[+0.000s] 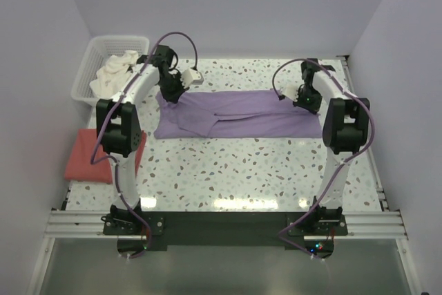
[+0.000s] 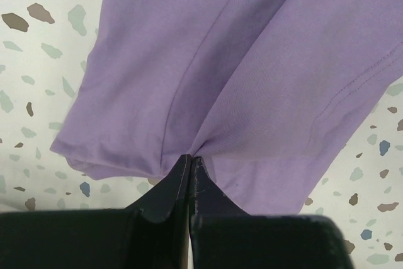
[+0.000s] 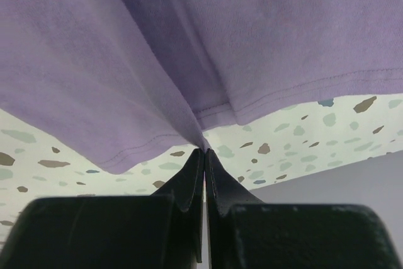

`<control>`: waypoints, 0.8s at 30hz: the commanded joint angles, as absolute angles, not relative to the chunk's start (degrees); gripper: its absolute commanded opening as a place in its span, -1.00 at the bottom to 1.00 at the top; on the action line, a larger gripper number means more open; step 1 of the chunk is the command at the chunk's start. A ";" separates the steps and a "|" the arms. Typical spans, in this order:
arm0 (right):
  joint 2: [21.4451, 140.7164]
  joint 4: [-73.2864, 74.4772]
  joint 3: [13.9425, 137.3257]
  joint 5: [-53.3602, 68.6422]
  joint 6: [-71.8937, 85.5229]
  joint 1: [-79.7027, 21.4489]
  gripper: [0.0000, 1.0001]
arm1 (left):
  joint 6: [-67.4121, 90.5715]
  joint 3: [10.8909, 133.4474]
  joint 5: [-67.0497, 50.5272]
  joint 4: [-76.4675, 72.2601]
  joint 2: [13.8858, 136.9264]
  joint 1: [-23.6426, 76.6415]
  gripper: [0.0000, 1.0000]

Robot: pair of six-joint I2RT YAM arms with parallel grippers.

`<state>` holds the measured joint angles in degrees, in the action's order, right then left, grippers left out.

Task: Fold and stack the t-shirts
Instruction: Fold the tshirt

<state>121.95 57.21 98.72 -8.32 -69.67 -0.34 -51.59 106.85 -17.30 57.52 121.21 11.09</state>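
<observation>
My left gripper (image 2: 191,158) and right gripper (image 3: 203,152) each pinch an end of the lilac t-shirt (image 1: 238,117), spread along the speckled terrazzo table (image 1: 228,170) between plain pale walls (image 1: 228,5).

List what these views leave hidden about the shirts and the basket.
- Coral-red shirt: top view, the left arm covers part of it.
- Purple shirt: wrist views cut it off at the frame edges; in top view the wrists hide where the left tool and right tool pinch it.
- Basket: top view, white contents too small to identify.
</observation>
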 commanded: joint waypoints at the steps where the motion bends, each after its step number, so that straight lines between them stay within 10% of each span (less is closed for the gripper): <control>1: 122.61 56.69 100.90 -10.20 -70.05 -1.23 -1.00 | -50.98 107.05 -17.40 55.55 120.67 10.46 -1.00; 24: 121.90 54.15 96.68 -12.13 -70.23 -1.32 -0.86 | -47.56 110.74 -14.94 51.42 124.89 10.46 -1.00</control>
